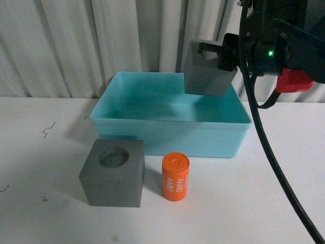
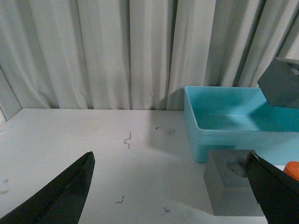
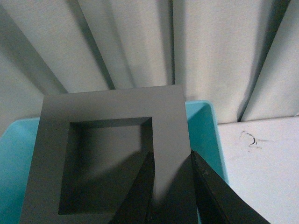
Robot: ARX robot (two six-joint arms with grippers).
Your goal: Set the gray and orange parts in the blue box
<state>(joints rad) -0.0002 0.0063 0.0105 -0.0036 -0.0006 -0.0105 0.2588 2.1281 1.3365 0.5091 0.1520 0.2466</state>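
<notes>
Cube [image 1: 204, 76] in right gripper [image 1: 217, 54], fingertips partly hidden

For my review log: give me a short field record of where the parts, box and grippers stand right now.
right gripper: shut on one wall of the square-recess cube
cube position: in the air above the far right part of the blue box
left gripper: open, empty
box contents: no parts seen inside
outside box: round-recess cube and upright orange cylinder, side by side in front of it
</notes>
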